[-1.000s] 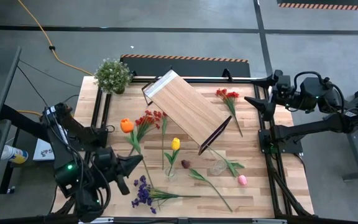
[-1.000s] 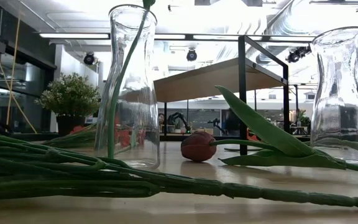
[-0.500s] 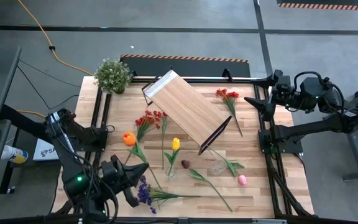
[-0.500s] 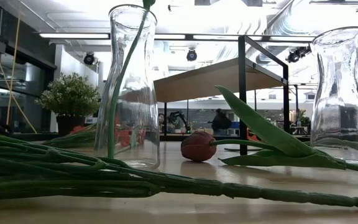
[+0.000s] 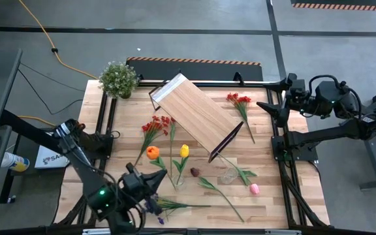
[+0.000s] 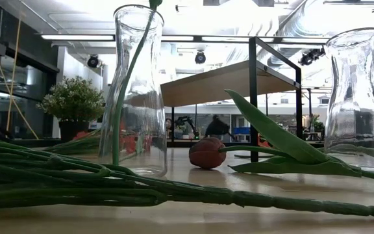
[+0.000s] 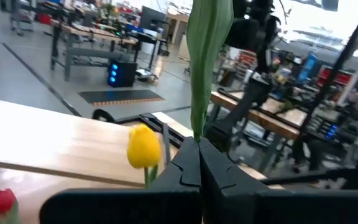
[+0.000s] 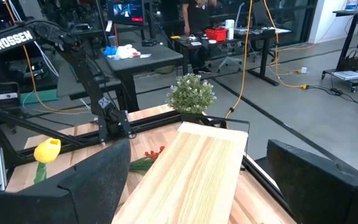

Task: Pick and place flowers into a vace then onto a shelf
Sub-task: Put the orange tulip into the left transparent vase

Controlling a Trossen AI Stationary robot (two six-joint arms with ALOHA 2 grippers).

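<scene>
- The left pincer (image 5: 150,188) was clamped tight on the green stem of the orange tulip (image 5: 152,153), whose bloom hung just ahead of it.
- Just beyond it, the yellow tulip (image 5: 184,151) stood in what looked like a clear vase (image 6: 135,91).
- The shelf (image 5: 196,115) lay farther ahead, on the desk (image 5: 266,160).
- The right pincer (image 5: 273,98) waited wide apart and empty, well off at the desk's right edge.
</scene>
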